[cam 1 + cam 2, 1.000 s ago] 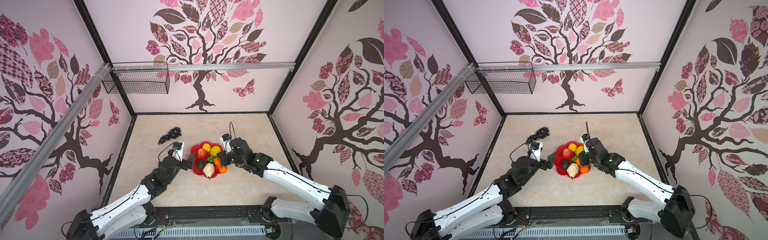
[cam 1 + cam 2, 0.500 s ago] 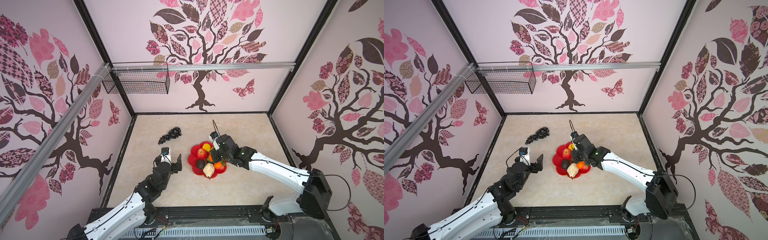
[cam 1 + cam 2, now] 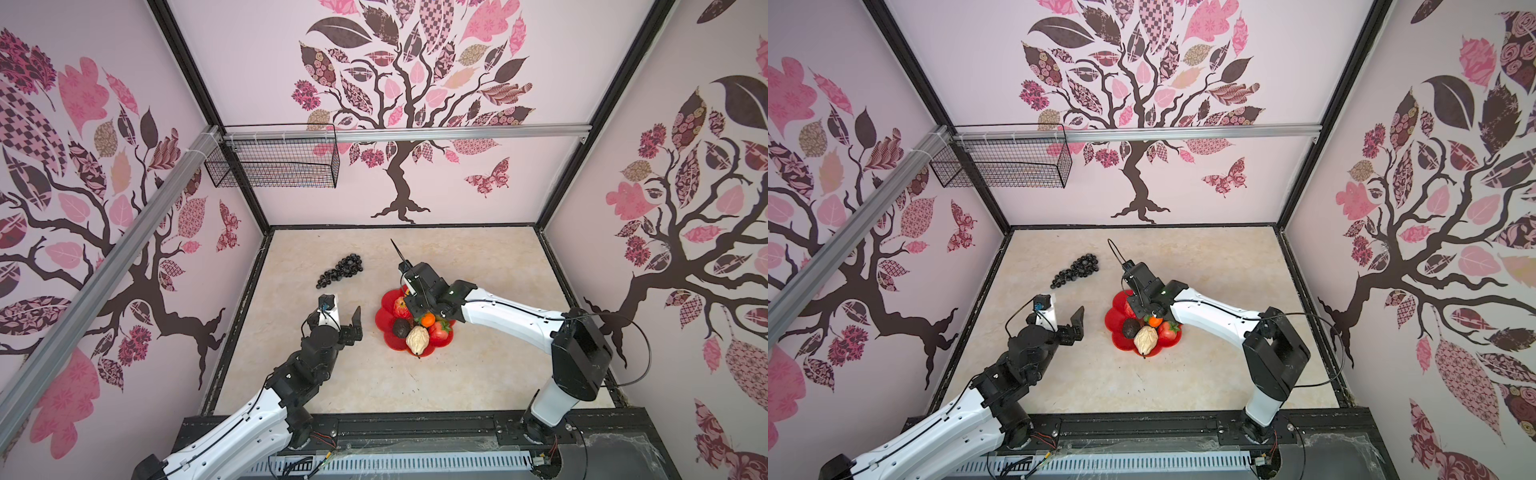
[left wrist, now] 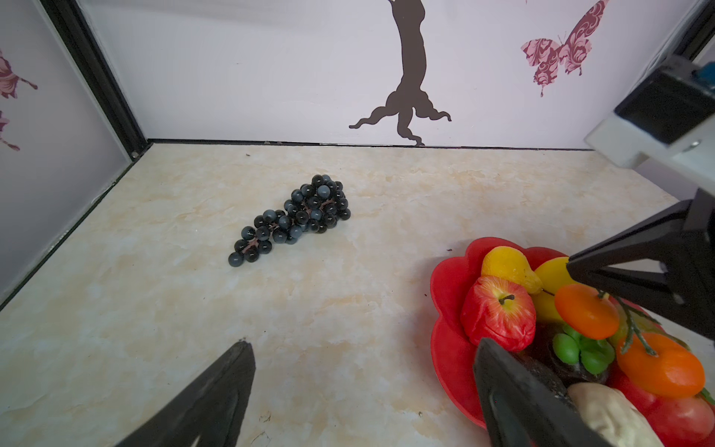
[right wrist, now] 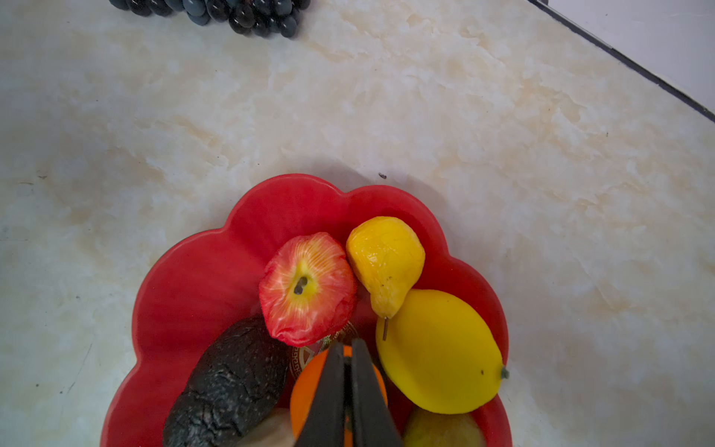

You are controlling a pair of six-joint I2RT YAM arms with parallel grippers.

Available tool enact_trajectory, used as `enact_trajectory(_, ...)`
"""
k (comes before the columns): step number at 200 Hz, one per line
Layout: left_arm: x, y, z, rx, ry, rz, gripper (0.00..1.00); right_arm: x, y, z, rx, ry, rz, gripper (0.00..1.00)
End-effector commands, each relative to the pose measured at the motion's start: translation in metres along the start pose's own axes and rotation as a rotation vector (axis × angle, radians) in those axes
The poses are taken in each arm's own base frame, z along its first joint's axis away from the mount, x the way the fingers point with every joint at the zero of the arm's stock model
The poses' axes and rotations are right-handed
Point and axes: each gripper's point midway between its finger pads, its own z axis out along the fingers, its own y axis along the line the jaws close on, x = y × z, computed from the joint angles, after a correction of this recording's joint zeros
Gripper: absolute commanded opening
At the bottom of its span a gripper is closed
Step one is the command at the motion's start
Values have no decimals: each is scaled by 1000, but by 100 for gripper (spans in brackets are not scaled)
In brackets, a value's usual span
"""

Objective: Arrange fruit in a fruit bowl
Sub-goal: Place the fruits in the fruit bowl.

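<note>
Pulled back from the fruit bowl [image 3: 380, 319], the left gripper [image 3: 343, 311] gapes empty, the right gripper [image 5: 347, 346] is clenched above an orange [image 5: 303, 389], and the black grape bunch [image 3: 340, 270] lies on the surface [image 3: 478, 257] upper left of the bowl, likely light, floppy and slick, best pinched across its thick end.

left arm [image 3: 245, 432]: white links, black joints | right arm [image 3: 507, 318]: white links, black joints, boxy black elbow
</note>
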Motion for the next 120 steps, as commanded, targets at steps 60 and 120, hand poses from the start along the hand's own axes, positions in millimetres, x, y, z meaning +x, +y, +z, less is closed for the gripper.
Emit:
enact_trajectory(60, 10, 4, 1, -14, 14, 15, 92, 12, 8, 8, 3, 61, -55, 4)
enact_trajectory(120, 10, 5, 1, -20, 15, 20, 92, 17, 22, 13, -12, 61, -135, 6)
